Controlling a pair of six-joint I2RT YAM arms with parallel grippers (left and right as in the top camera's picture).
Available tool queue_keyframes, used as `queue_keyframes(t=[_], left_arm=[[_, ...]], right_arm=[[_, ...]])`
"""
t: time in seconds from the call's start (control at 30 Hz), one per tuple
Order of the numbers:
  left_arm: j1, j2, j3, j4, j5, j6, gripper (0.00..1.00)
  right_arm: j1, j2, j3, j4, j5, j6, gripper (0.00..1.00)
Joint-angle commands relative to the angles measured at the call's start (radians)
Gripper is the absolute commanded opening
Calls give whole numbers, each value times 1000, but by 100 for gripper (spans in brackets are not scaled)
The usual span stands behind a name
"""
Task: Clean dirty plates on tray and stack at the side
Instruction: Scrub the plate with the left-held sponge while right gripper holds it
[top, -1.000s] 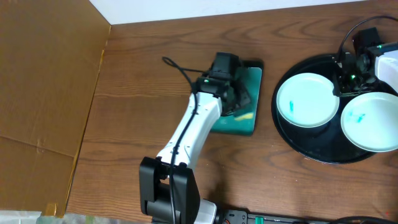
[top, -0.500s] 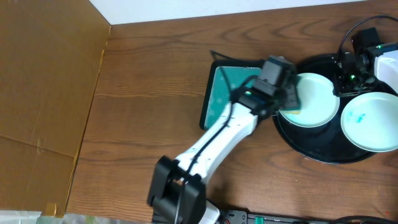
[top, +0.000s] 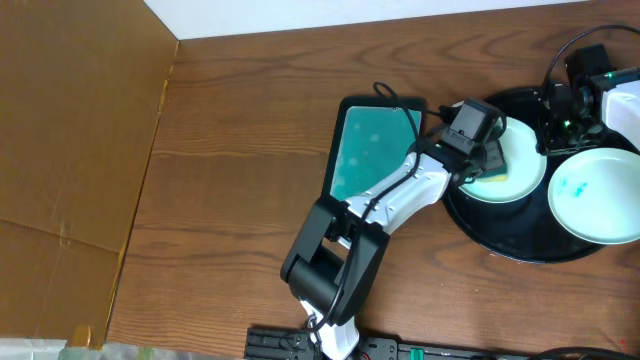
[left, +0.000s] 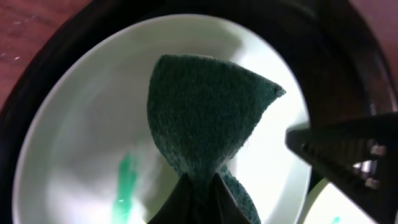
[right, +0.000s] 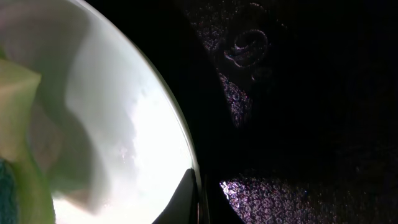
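Observation:
The black tray (top: 500, 235) sits at the right with two plates in view. My left gripper (top: 487, 162) is shut on a teal and yellow sponge (left: 205, 112) and holds it over the left plate (top: 522, 160), whose teal smear (left: 125, 180) shows in the left wrist view. My right gripper (top: 553, 125) is shut on that plate's far rim (right: 186, 143). The second plate (top: 597, 197) lies front right with its own smear. The right arm's white body (top: 628, 112) shows at the right edge.
A rectangular teal tray (top: 368, 150) with a black edge lies left of the black tray, under the left arm's forearm. Brown cardboard (top: 70, 130) covers the table's left side. A cable loops beside the right arm at the top right.
My left arm swung right from the teal tray, carrying the sponge, and now holds it over the left plate. The teal tray is uncovered. The right gripper has not moved.

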Motion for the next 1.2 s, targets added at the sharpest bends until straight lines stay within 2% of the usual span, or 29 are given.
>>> queue_keyframes(t=[0.0, 0.23, 0.43, 0.6, 0.8, 0.87, 0.97, 1.07, 1.17], left_arm=[[-11, 6, -5, 3, -68, -30, 7], [-19, 86, -5, 30, -90, -90, 7], [-6, 144, -5, -16, -144, -28, 7], [43, 121, -5, -153, -315, 22, 7], [77, 15, -4, -171, -325, 61, 7], [74, -34, -3, -160, -311, 61, 7], [66, -91, -3, -122, -202, 35, 7], [58, -95, -3, -69, -85, -27, 7], [39, -71, -3, -37, -43, -69, 7]], right_arm=[[2, 11, -1, -7, 97, 7, 1], [2, 11, 0, 4, 101, 6, 1], [2, 11, 0, -2, 146, 7, 1], [2, 11, 0, -17, 227, 6, 1], [2, 11, 0, -25, 231, 7, 1], [2, 11, 0, -26, 231, 7, 1], [2, 11, 0, -26, 231, 7, 1], [2, 11, 0, -26, 231, 7, 1], [2, 11, 0, -27, 230, 19, 1]])
